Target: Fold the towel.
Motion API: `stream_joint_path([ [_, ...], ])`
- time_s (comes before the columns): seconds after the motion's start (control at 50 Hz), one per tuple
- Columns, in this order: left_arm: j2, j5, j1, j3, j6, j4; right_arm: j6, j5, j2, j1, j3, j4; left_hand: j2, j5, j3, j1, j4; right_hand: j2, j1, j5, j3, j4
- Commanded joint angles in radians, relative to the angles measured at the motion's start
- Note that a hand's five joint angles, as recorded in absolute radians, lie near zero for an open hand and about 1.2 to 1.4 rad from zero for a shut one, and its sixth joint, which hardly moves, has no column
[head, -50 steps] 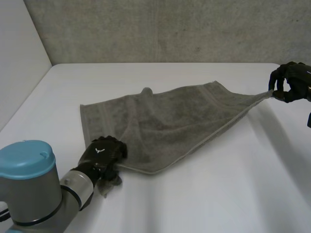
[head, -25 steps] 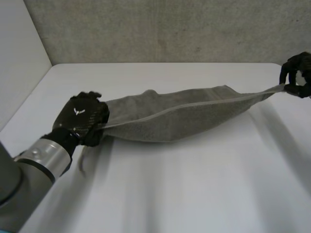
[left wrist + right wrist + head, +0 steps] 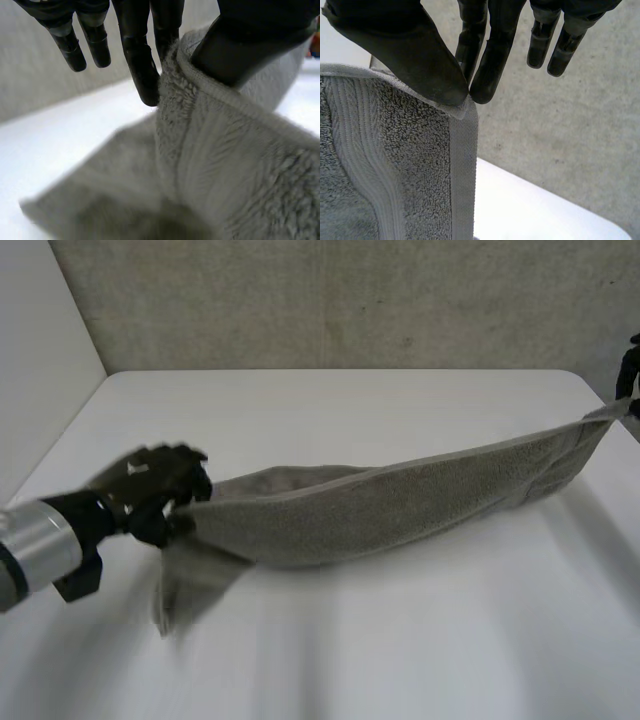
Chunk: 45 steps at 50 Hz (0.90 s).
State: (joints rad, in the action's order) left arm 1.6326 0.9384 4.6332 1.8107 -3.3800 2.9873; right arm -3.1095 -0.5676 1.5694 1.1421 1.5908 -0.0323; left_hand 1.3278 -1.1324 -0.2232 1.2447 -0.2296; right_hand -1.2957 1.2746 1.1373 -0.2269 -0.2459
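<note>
A grey towel [image 3: 400, 502] hangs stretched in a long band above the white table [image 3: 400, 640], from the left side to the far right edge. My left hand [image 3: 160, 490] pinches its left end between thumb and fingers, and a loose flap [image 3: 190, 585] droops below that grip. In the left wrist view the towel's hemmed edge [image 3: 200, 95] sits clamped under the thumb of the left hand [image 3: 150, 60]. My right hand [image 3: 630, 375] holds the other end at the table's right edge. In the right wrist view the right hand [image 3: 445, 65] pinches the towel's corner [image 3: 462, 107] between thumb and fingers.
A grey wall [image 3: 350, 300] runs behind the table's far edge, and a pale side wall [image 3: 40, 350] stands at the left. Bare table lies in front of the towel and behind it.
My left hand closed on the towel's near edge, lifted it and carried it left. The right hand moved further right and up, so the flat towel is now a taut raised band.
</note>
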Motion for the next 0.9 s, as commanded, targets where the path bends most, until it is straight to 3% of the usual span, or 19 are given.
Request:
stream_joint_path([
  [0.02, 0.104, 0.059, -0.005, 0.047, -0.107, 0.010, 0.060, -0.044, -0.066, 0.004, 0.000, -0.001, 0.045, -0.066, 0.049, 0.128, 0.055, -0.101, 0.122, 0.084, 0.052, 0.071],
  [0.24, 0.076, 0.066, -0.007, 0.010, -0.108, 0.013, 0.095, -0.032, -0.083, 0.016, 0.001, 0.000, 0.019, -0.040, 0.049, 0.102, 0.055, -0.101, 0.122, 0.084, 0.052, 0.071],
  [0.34, 0.107, 0.062, -0.017, -0.070, -0.094, 0.013, 0.106, -0.048, -0.158, 0.131, -0.023, 0.054, 0.019, -0.040, 0.049, 0.102, 0.055, -0.101, 0.122, 0.084, 0.052, 0.071],
  [0.44, 0.228, 0.062, -0.051, -0.171, -0.091, 0.004, 0.109, -0.167, -0.268, 0.238, -0.066, 0.144, 0.019, -0.040, 0.049, 0.102, 0.055, -0.101, 0.122, 0.084, 0.052, 0.071],
  [0.56, 0.342, 0.071, -0.105, -0.260, -0.099, -0.031, 0.114, -0.190, -0.335, 0.281, -0.095, 0.152, 0.019, -0.040, 0.049, 0.102, 0.055, -0.101, 0.122, 0.084, 0.052, 0.071],
  [0.58, 0.354, 0.069, -0.103, -0.266, -0.099, -0.040, 0.123, -0.189, -0.354, 0.291, -0.103, 0.152, 0.022, -0.043, 0.049, 0.105, 0.055, 0.076, -0.055, -0.092, 0.052, 0.071],
  [0.6, 0.360, 0.065, -0.102, -0.267, -0.101, -0.047, 0.143, -0.187, -0.374, 0.301, -0.109, 0.147, 0.019, -0.040, 0.049, 0.102, 0.055, 0.458, -0.437, -0.474, 0.052, 0.071],
  [0.62, 0.360, 0.065, -0.102, -0.267, -0.101, -0.047, 0.143, -0.187, -0.374, 0.301, -0.109, 0.147, 0.019, -0.040, 0.049, 0.102, 0.055, 0.462, -0.441, -0.478, 0.052, 0.071],
  [0.64, 0.360, 0.063, -0.102, -0.266, -0.101, -0.047, 0.169, -0.187, -0.390, 0.318, -0.117, 0.141, 0.019, -0.040, 0.049, 0.102, 0.055, 0.628, -0.607, -0.644, 0.052, 0.071],
  [0.7, 0.360, 0.062, -0.099, -0.258, -0.101, -0.047, 0.221, -0.186, -0.422, 0.347, -0.136, 0.124, 0.016, -0.037, 0.049, 0.099, 0.055, 0.834, -0.813, -0.850, 0.052, 0.071],
  [0.82, 0.360, 0.062, -0.102, -0.246, -0.104, -0.047, 0.253, -0.206, -0.508, 0.367, -0.230, 0.061, 0.007, -0.028, 0.049, 0.090, 0.055, 0.923, -0.902, -0.939, 0.052, 0.071],
  [0.9, 0.348, 0.065, -0.109, -0.243, -0.104, -0.048, 0.258, -0.268, -0.607, 0.401, -0.360, -0.018, -0.010, -0.010, 0.049, 0.073, 0.055, 0.946, -0.925, -0.962, 0.052, 0.071],
])
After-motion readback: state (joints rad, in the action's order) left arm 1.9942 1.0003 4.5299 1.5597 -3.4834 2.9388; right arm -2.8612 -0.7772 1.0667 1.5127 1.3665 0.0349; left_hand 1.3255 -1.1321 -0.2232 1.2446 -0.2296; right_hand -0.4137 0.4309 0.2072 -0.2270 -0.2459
